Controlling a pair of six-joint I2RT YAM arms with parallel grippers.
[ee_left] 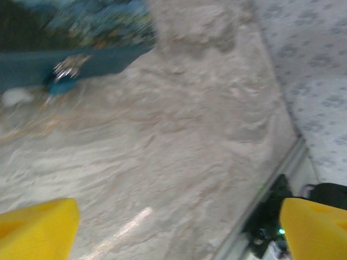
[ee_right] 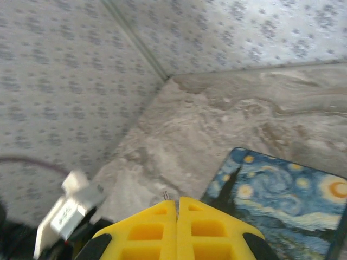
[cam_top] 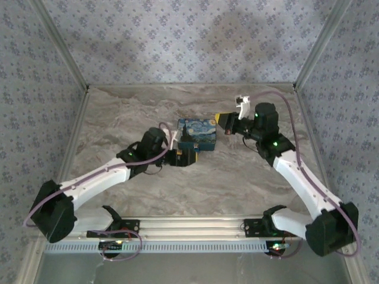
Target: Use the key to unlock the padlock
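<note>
Viewing from top external: the left gripper (cam_top: pixel 185 157) was seen at the near edge of a starry-patterned box (cam_top: pixel 198 133) in the middle of the table (cam_top: pixel 237 177); the right gripper (cam_top: pixel 221 119) was held just beside the box's right end.
Left wrist, fingers: the yellow pads (ee_left: pixel 35 230) were found set wide apart, with nothing between them.
Left wrist, padlock: a small blue and silver object (ee_left: pixel 64 75), judged to be the padlock, was noted against the box's side; it was blurred and lay apart from the pads.
Right wrist, fingers: the pads were found pressed together; a thin metal tip (ee_right: pixel 165 194) was seen at their seam and judged to be the key.
Right wrist, surroundings: the box top was noted just beyond the fingertips, and a white tag (ee_right: pixel 68 211) at the left.
Progress: the key was judged in hand. The padlock was not gripped and the key not inserted. Steadying, insertion and turning were left.
Obstructions: the padlock was crowded by the box, which was judged to hinder access.
</note>
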